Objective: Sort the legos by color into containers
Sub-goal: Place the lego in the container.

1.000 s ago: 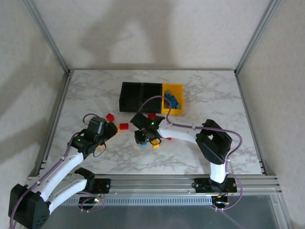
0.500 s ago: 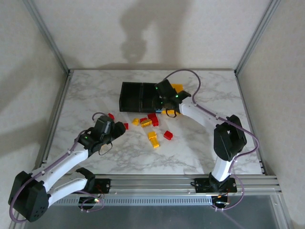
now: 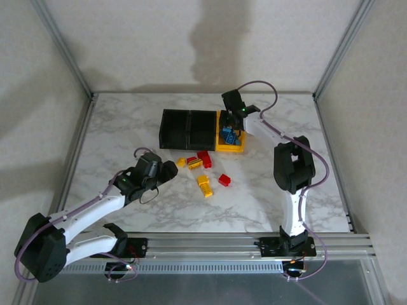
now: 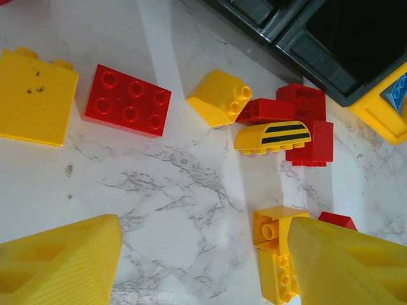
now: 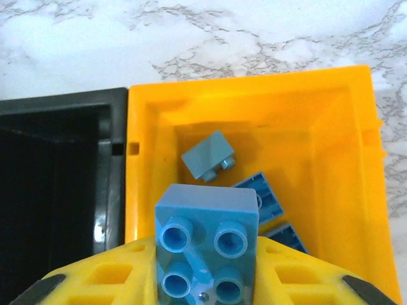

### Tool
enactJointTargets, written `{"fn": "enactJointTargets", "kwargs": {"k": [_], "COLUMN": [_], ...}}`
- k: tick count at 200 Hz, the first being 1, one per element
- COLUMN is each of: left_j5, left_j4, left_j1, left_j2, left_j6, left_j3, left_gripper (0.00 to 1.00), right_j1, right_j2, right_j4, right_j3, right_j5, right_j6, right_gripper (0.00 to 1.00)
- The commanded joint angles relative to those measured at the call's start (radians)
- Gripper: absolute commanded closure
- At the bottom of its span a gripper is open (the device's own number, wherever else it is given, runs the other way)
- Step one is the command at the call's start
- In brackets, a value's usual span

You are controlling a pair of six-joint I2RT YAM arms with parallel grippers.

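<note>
My right gripper (image 5: 206, 279) is shut on a blue lego (image 5: 207, 238), held over the yellow container (image 5: 254, 92) where other blue legos (image 5: 208, 155) lie. From above, that right gripper (image 3: 229, 121) hangs at the yellow container's (image 3: 239, 149) far end. The left gripper (image 4: 203, 267) stands open well above the table, nothing between its fingers. A yellow lego (image 4: 272, 229) lies by its right finger (image 4: 350, 267). Ahead lie a red lego (image 4: 127, 100), a yellow one (image 4: 219, 97), a striped yellow one (image 4: 272, 136) and red ones (image 4: 305, 124).
Two black containers (image 3: 175, 129) (image 3: 203, 127) join the yellow one on its left. Loose legos (image 3: 205, 185) lie in the table's middle, near the left gripper (image 3: 168, 170). A flat yellow piece (image 4: 35, 98) lies at the left. Metal frame rails border the table.
The right arm has carried the blue lego from the table's middle up to the yellow container. The left gripper has moved right, toward the loose legos.
</note>
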Motion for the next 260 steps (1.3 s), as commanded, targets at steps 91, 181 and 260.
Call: {"fn": "enactJointTargets", "kwargs": {"k": [91, 181, 260], "left_j5": [-0.019, -0.089, -0.052], "left_j4": [0.012, -0.072, -0.088], "left_j1": [-0.017, 0.013, 0.137], "left_j2": [0.014, 0.021, 0.089], "left_j6": [-0.023, -0.001, 0.063], "left_j3": [0.019, 0.070, 0.119], "left_gripper": [0.30, 0.28, 0.22], "right_j1": [-0.023, -0.022, 0.049], "right_j2": [0.120, -0.023, -0.367], "right_j4": [-0.007, 0.011, 0.127], "right_j3": [0.124, 0.064, -0.301], "right_j5": [-0.027, -0.027, -0.097], "right_j6": [0.002, -0.013, -0.037], "right_gripper": [0.58, 0.53, 0.44]}}
